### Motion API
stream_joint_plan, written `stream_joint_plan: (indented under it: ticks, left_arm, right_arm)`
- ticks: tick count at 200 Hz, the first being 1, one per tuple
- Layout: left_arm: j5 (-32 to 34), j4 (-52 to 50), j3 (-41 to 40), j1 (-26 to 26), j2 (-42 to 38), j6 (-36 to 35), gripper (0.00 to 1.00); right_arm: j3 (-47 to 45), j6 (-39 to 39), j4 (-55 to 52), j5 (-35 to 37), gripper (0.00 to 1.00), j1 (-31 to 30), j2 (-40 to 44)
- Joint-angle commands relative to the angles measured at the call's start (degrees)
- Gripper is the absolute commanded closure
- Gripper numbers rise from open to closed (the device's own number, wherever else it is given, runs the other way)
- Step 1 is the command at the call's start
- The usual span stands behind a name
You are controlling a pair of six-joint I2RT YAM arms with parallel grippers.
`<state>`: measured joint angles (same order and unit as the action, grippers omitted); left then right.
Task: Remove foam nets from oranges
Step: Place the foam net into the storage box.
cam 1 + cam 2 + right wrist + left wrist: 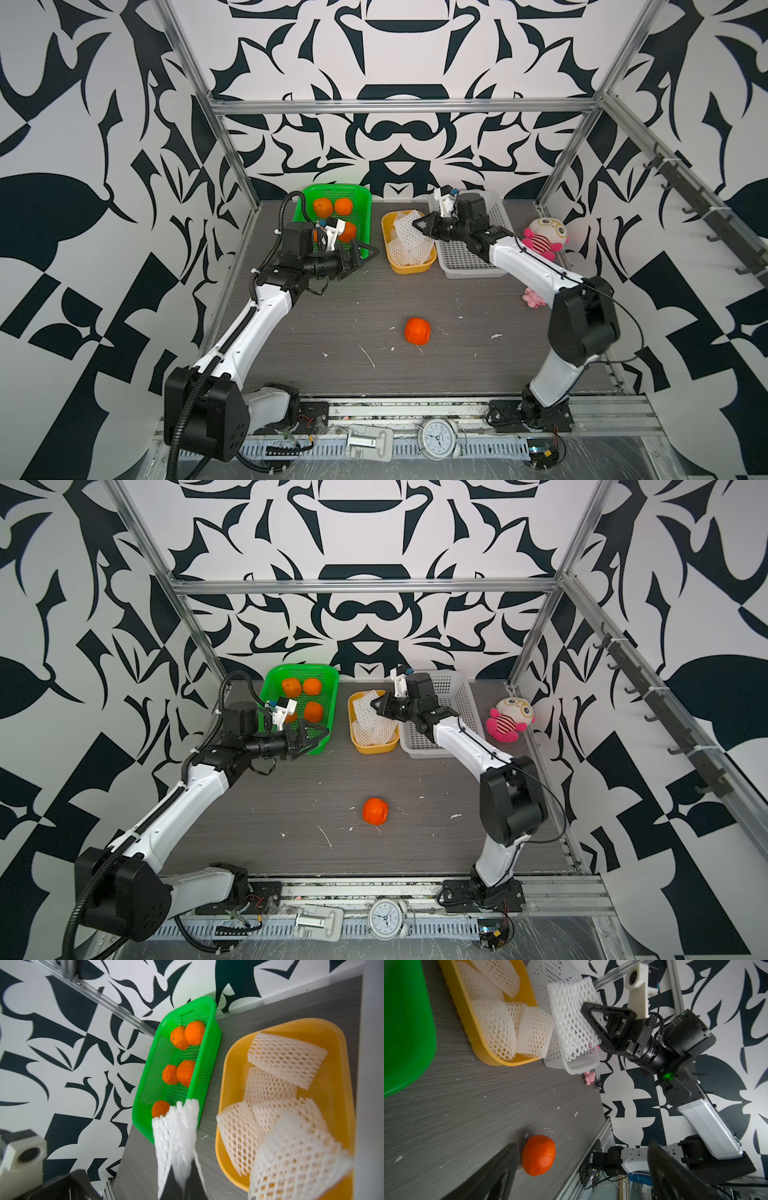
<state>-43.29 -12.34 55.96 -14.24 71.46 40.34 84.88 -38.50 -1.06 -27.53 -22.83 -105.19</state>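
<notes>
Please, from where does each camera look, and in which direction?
Top views: high at the front, looking down on the table; whole left arm and right arm, left gripper open, right gripper shut on a foam net.
Left wrist: on the left arm, facing across the table to the lone orange and right arm; own blurred fingers frame it.
Right wrist: facing the green basket along that net; own fingertips show.
Shared: both wrist views see the yellow basket.

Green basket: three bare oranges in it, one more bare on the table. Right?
No. The green basket holds five bare oranges, not three, as the right wrist view shows. One more orange lies bare on the table.
</notes>
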Motion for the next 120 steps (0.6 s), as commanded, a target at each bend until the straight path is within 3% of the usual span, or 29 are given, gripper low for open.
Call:
stream_joint_plan:
  ticks: [1,51,120]
  left_arm:
    - [1.48,-5.12,1.47,0.53,1.14,-3.77,0.01]
    - [4.41,-8.29,2.92,0.78,3.73,-6.08,0.01]
    - [4.79,-9.55,2.92,0.88,3.95,-7.16,0.01]
  right_arm:
    - [11.67,-1.46,-3.22,0.18,1.0,0.33,-7.61]
    - [30.97,-2.46,-9.84,3.72,1.0,0.29,-22.97]
    - [38.77,-3.13,-11.49,5.44,1.0,-0.02,-31.34]
